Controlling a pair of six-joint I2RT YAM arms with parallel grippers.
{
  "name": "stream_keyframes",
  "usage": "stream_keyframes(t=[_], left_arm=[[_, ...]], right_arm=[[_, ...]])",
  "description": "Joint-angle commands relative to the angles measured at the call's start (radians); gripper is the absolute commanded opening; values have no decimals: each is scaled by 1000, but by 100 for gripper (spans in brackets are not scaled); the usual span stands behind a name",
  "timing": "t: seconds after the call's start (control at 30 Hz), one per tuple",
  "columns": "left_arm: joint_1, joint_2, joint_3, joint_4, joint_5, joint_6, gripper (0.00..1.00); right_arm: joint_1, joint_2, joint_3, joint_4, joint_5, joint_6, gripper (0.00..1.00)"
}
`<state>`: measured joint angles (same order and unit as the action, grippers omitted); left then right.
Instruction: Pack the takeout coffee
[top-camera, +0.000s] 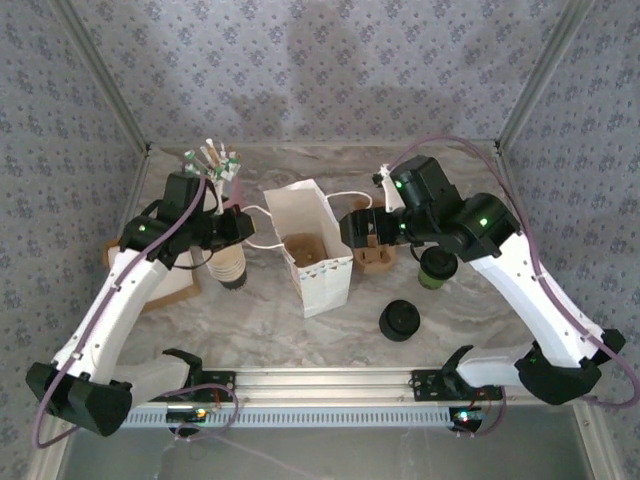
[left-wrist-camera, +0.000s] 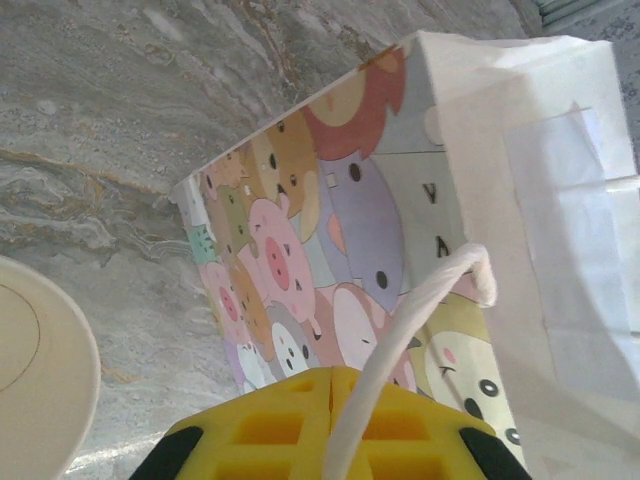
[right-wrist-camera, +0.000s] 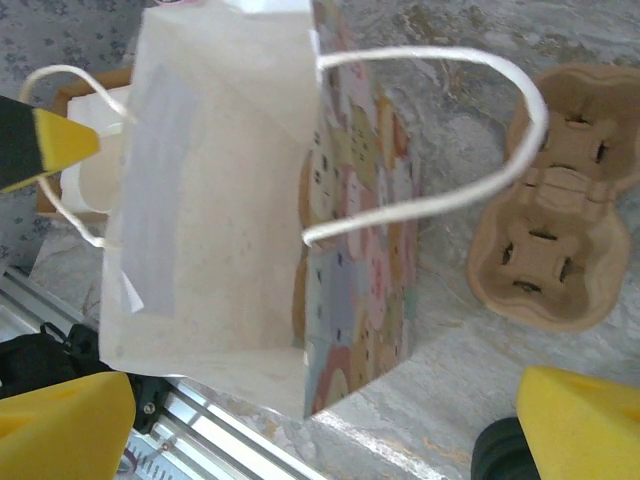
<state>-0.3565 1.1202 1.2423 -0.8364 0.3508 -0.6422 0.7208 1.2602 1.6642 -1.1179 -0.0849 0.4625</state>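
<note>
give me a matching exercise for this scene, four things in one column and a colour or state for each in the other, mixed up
Things
1. left tool
2. right tool
3. cup carrier
4. pile of lids

Colour or state
A. black
B. open
C. brown cardboard
D. shut on the bag handle

Pairs: 1-D, 2-B, 3-C, 4-A
</note>
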Motion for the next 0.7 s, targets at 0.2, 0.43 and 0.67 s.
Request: stream_keyframes(t=[0.2,0.43,0.67], left_arm=[[22,9,103,-59,0,49,7],[37,42,126,-70,8,72,9],[40,31,118,-62,24,60,32]], right_arm=[[-78,-83,-65,4,-52,-18,100],[-137,-102,-91,-29,-63,-33,100],[-177,-118,-132,-49,-54,-45,100]])
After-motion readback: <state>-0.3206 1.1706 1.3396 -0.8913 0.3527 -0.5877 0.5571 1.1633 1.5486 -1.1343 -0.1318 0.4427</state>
